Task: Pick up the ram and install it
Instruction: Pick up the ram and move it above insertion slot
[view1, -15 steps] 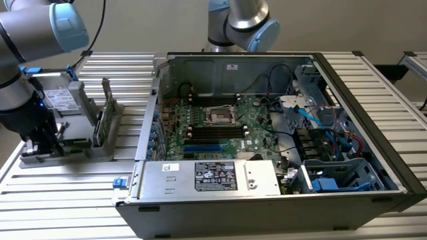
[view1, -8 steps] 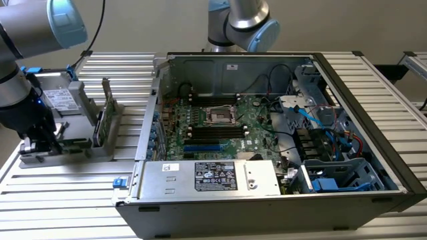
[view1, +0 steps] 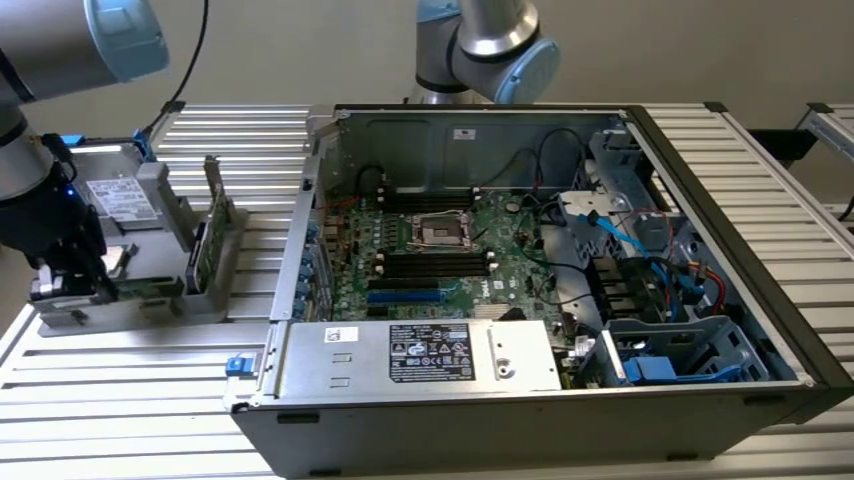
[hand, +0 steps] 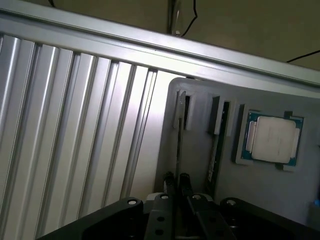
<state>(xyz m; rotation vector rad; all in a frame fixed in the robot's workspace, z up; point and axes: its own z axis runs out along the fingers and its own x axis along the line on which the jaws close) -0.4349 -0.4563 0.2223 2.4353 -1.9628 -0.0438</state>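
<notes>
Our tool (hand: 177, 182) sat low over the grey holder (hand: 270, 195), right at the slot where the ram (hand: 179, 145) stood on edge, lined up with the tool's tip. Honestly, we couldn't tell whether it was clamped on the stick or loose. One slot further out from the tool sat another thin green stick (hand: 214, 155), and beyond that the square processor chip (hand: 272, 140) in its pocket. Well away from the tool, the open computer case (view1: 747, 250) lay on the slatted metal surface (view1: 134, 400), with its motherboard (view1: 441, 250) facing up.
</notes>
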